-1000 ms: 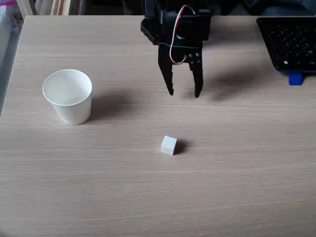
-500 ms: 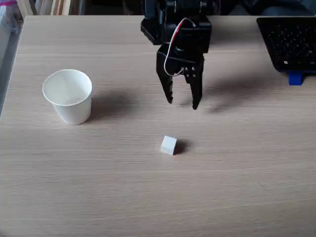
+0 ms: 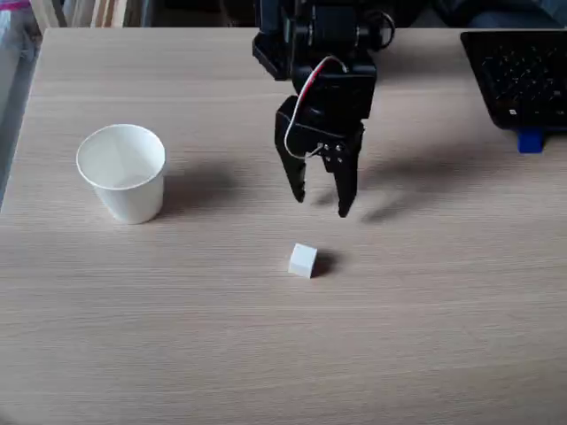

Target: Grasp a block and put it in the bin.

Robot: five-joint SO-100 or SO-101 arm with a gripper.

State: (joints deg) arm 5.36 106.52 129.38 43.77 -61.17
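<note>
Now your tool [image 3: 321,202] is coming down and forward toward the block [image 3: 303,260], its black fingers still parted and holding nothing, so you are closing in for the grasp. That small matte white cube is sitting untouched on the pale wood-grain worktop [image 3: 425,336], well apart from the bin [image 3: 122,173], a tapering white paper cup with a rolled rim.

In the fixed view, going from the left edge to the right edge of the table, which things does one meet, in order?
White paper cup → small white cube → open black gripper, hanging above the table just right of the cube → black keyboard → small blue piece at the keyboard's near edge.
</note>
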